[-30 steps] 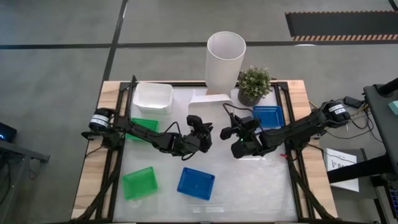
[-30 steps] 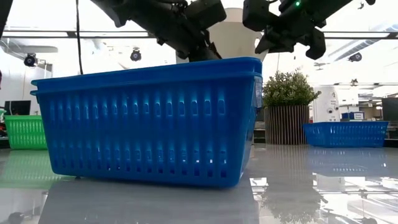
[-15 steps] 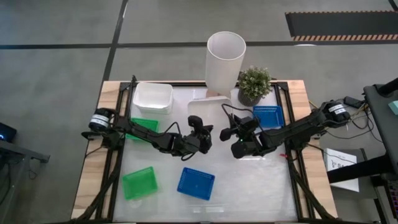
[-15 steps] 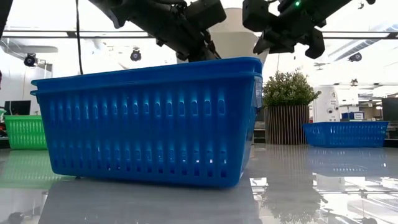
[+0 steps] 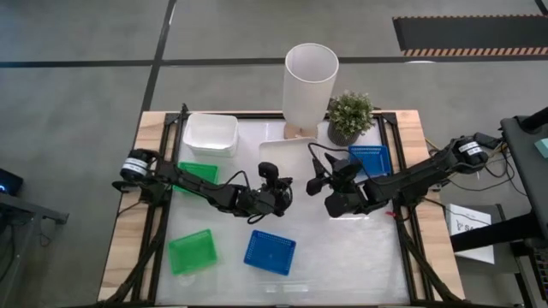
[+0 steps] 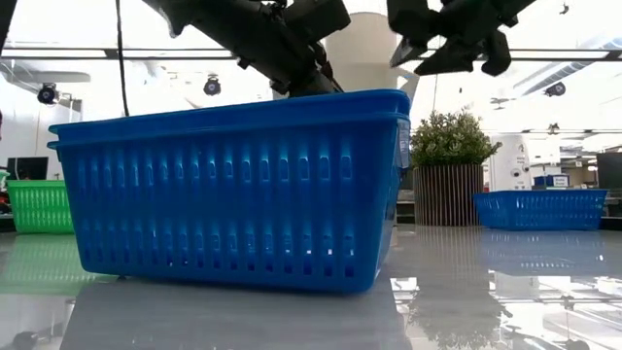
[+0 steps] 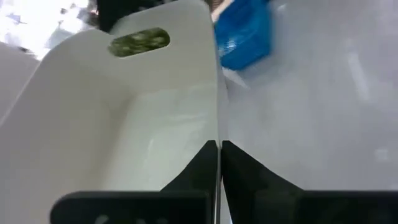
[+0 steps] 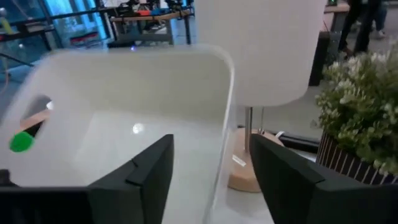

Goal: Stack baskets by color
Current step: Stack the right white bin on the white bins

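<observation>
at the table's middle, just in front of the tall white cylinder lamp (image 5: 310,84), sat the white basket (image 5: 287,154) in play, a loose one apart from the white basket stack (image 5: 210,134) at the far left corner. the left gripper (image 5: 273,184) was pinched tight on this basket's side wall, fingers (image 7: 205,180) either side of the thin rim. the right gripper (image 5: 332,181) straddled the adjoining wall with its fingers (image 8: 152,171) spread and nothing clamped between them. two stacked blue baskets (image 5: 270,251) stood near the front edge, a green basket (image 5: 192,251) beside them, another green one (image 5: 199,173) under the left arm, and a lone blue basket (image 5: 370,159) by the potted plant (image 5: 350,116). the basket looked light, stiff and slick; i'd judge a one-sided pinch on the rim would let it tilt, so gripping mid-wall seemed wisest.
</observation>
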{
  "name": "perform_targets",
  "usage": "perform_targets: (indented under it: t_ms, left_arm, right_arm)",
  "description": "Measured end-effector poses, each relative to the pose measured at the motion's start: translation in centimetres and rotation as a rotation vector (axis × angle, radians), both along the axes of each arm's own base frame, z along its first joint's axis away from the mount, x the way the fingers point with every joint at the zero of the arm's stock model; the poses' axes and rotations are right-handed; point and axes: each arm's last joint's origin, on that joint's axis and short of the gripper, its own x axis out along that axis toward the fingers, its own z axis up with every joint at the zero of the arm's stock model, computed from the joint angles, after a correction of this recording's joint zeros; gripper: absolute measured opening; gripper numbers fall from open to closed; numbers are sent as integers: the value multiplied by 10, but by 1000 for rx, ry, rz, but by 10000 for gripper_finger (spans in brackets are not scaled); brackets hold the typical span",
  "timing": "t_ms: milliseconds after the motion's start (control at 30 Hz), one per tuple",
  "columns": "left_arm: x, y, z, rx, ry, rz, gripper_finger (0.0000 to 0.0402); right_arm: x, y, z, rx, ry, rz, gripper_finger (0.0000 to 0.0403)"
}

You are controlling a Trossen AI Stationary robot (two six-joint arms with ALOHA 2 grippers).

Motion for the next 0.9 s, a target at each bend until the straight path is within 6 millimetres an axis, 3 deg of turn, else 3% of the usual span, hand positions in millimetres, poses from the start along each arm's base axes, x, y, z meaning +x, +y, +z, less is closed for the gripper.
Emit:
perform_targets:
  t_ms: [200, 433, 567, 900]
  left_arm:
    - [-19, -1, 17, -227, 56, -158, 0]
    - [-67, 8, 49, -325, 251, -256, 0]
    - [-98, 25, 64, -330, 305, -223, 0]
    - [-174, 83, 87, -320, 184, -112, 0]
  right_arm:
    - [-11, 6, 15, 19, 29, 107, 232]
    - [-27, 23, 31, 12, 44, 240, 239]
    - [-38, 34, 38, 1, 43, 304, 235]
    - [-53, 54, 42, -23, 50, 394, 231]
